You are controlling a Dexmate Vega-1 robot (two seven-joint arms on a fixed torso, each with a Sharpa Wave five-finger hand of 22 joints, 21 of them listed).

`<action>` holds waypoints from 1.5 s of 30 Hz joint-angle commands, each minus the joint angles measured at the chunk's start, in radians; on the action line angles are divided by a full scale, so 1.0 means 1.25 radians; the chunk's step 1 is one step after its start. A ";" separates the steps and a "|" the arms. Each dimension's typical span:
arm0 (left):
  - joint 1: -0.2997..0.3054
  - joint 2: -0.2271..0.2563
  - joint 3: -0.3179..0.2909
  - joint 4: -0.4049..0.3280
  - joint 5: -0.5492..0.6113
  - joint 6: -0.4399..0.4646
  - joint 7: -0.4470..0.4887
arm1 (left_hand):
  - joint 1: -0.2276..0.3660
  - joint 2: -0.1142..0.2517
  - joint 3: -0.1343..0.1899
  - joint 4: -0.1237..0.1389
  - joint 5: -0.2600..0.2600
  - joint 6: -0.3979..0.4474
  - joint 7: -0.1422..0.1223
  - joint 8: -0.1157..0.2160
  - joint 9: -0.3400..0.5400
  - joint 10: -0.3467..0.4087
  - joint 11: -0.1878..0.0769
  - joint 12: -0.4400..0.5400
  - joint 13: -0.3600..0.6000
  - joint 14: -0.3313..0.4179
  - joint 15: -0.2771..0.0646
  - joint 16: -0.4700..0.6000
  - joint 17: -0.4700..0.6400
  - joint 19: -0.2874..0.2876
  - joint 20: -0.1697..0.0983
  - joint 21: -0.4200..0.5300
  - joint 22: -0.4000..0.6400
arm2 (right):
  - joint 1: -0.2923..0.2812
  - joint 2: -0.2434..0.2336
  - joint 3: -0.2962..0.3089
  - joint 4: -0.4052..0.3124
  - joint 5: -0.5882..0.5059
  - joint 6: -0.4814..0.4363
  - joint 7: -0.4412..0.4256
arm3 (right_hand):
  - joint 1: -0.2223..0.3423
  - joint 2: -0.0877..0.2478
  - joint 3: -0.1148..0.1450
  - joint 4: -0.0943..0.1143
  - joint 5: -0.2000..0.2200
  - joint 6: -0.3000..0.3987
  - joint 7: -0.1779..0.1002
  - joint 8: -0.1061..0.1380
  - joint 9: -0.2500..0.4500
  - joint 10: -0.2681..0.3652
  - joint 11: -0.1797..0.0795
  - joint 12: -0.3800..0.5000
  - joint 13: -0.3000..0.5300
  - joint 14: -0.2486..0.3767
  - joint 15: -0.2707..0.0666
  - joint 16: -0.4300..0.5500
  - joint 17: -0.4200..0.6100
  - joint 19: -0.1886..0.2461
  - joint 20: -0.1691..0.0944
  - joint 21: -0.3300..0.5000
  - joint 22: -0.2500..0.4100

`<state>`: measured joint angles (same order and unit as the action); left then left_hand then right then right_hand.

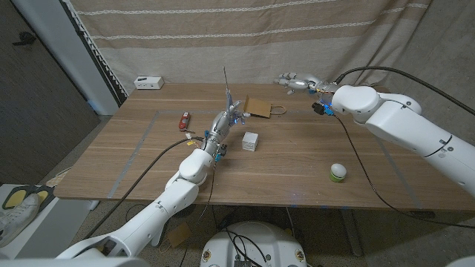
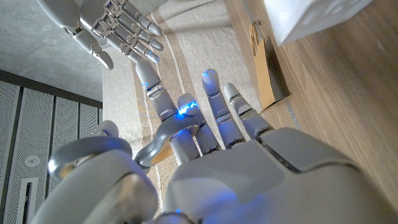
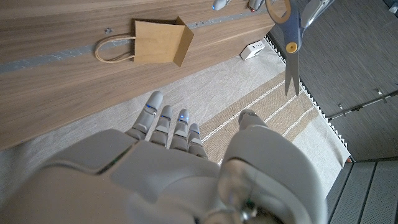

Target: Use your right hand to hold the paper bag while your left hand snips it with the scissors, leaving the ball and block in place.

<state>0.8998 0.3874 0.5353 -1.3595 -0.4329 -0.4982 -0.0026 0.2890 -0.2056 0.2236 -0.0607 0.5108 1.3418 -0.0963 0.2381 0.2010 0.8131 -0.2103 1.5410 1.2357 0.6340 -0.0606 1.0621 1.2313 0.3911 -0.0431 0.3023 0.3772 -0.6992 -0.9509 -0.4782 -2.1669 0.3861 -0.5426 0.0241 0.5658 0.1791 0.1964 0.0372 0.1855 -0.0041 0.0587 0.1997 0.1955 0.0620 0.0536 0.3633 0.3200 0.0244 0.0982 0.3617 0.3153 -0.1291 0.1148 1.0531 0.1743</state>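
The brown paper bag (image 1: 258,107) lies flat on the table's far middle, its string handle pointing toward my right hand; it also shows as the bag (image 3: 160,42) and the bag (image 2: 268,70). My left hand (image 1: 225,122) grips the grey-handled scissors (image 1: 225,87), blades pointing up, just left of the bag. The scissors (image 3: 290,38) hang in the air, and their handle loop (image 2: 163,142) sits among my fingers. My right hand (image 1: 298,81) hovers over the table's far edge, beyond the bag, fingers spread and holding nothing. The white block (image 1: 250,141) stands near my left hand. The ball (image 1: 338,172) rests at front right.
A small red object (image 1: 185,120) lies left of my left hand. A white box (image 1: 149,81) sits at the table's far left corner. A curtain hangs behind the table. A shoe (image 1: 18,199) lies on the floor at left.
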 commanded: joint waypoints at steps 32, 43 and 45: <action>0.018 0.044 -0.011 -0.095 -0.003 0.075 0.024 | -0.039 0.008 -0.246 -0.073 -0.106 0.068 0.077 0.088 -0.013 0.061 0.000 0.031 0.005 0.028 -0.118 0.037 -0.036 0.038 -0.027 -0.025 -0.022 | 0.009 -0.008 0.006 0.031 0.006 0.011 0.022 | -0.023 -0.001 0.008 0.003 0.004 -0.030 0.011 -0.004 0.002 -0.029 0.004 -0.013 -0.012 -0.022 0.015 -0.018 -0.015 -0.019 0.010 -0.030 0.002; 0.063 0.098 -0.034 -0.189 -0.008 0.117 0.043 | -0.030 0.010 -0.281 -0.078 -0.126 0.068 0.091 0.110 -0.012 0.087 0.000 0.033 0.005 0.047 -0.117 0.038 -0.044 0.043 -0.028 -0.027 -0.024 | -0.004 -0.005 0.015 0.033 0.007 0.025 0.007 | -0.028 -0.001 0.009 0.003 0.004 -0.036 0.012 -0.003 0.002 -0.033 0.006 -0.015 -0.016 -0.023 0.016 -0.021 -0.020 -0.021 0.012 -0.038 0.002; 0.070 0.108 -0.038 -0.207 -0.009 0.131 0.049 | -0.027 0.010 -0.295 -0.079 -0.134 0.069 0.094 0.118 -0.013 0.092 0.000 0.032 0.005 0.056 -0.118 0.041 -0.045 0.045 -0.029 -0.027 -0.025 | -0.007 -0.006 0.016 0.031 0.007 0.026 0.003 | -0.028 -0.001 0.009 0.003 0.004 -0.036 0.012 -0.003 0.002 -0.034 0.004 -0.016 -0.017 -0.023 0.016 -0.021 -0.021 -0.021 0.012 -0.039 0.002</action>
<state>0.9406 0.4641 0.5127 -1.5144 -0.4354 -0.3880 0.0350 0.2474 -0.1995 -0.0373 -0.1448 0.3512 1.4304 0.0026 0.3750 0.1860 0.8829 -0.1797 1.5406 1.2356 0.6886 -0.0639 1.1066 1.1726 0.4364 -0.0453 0.2697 0.3444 -0.6928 -0.9601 -0.4691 -2.1289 0.3927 -0.5221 0.0474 0.5395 0.1794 0.2003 0.0414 0.1855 -0.0417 0.0678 0.1958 0.1957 0.0263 0.0536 0.3451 0.2969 0.0027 0.1122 0.3365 0.2875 -0.1485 0.1269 1.0067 0.1742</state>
